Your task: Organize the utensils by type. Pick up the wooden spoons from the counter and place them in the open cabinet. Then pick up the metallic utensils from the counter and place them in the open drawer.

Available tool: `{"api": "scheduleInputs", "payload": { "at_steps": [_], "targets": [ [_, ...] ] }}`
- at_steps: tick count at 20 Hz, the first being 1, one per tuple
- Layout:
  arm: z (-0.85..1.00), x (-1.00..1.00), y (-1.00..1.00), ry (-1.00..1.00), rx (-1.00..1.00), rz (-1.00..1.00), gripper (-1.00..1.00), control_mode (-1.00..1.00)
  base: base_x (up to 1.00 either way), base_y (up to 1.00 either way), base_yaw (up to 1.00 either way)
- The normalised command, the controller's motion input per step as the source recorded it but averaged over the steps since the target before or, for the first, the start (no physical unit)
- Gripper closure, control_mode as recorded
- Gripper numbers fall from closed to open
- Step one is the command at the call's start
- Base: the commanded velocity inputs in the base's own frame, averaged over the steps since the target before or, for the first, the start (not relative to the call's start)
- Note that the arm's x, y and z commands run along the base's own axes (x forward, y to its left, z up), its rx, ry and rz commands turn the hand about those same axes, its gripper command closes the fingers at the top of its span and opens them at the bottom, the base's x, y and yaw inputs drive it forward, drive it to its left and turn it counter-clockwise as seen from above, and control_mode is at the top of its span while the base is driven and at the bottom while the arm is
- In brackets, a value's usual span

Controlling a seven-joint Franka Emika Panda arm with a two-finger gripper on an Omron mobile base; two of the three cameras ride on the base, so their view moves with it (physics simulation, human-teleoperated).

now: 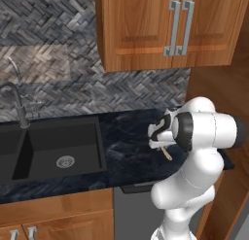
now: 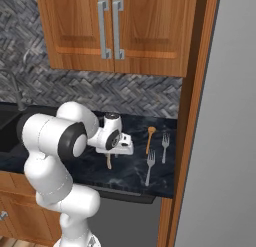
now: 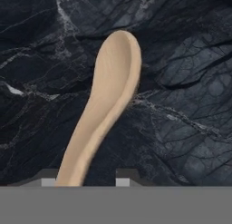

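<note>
While counter (image 2: pixel 95 163) holds two spoons (image 2: pixel 150 139), two forks (image 2: pixel 150 166).

Pale spoon (image 3: pixel 106 109) handle runs off at 6 o'clock behind the finger tips (image 3: pixel 48 177) — grip contact not tellable. In the left base view the arm hides most of the spoon (image 1: pixel 167 153) and the counter (image 1: pixel 126 137) at 3 o'clock. Forks (image 2: pixel 150 163) too small for detail. Faucet (image 1: pixel 14 105) cut at 9 o'clock.

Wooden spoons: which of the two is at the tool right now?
The pale tan spoon, its handle running between the tool fingertips. The darker orange-brown spoon lies apart on the counter, beside the two metal forks.
</note>
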Motion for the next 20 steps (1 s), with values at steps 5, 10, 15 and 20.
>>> {"api": "scheduleInputs", "payload": {
  "at_steps": [5, 10, 15, 20],
  "targets": [
    [-0.14, -0.43, -0.09, 0.0, 0.02, 0.01, 1.0, -1.0, 0.0, 0.0, 0.0],
    [0.01, -0.42, 0.0, 0.0, 0.0, 0.03, 1.0, -1.0, 0.0, 0.0, 0.0],
    [0.41, -0.31, -0.03, 0.0, 0.0, 0.08, 1.0, -1.0, 0.0, 0.0, 0.0],
    [0.66, -0.24, -0.01, 0.0, 0.0, 0.14, 1.0, -1.0, 0.0, 0.0, 0.0]
  ]
}}
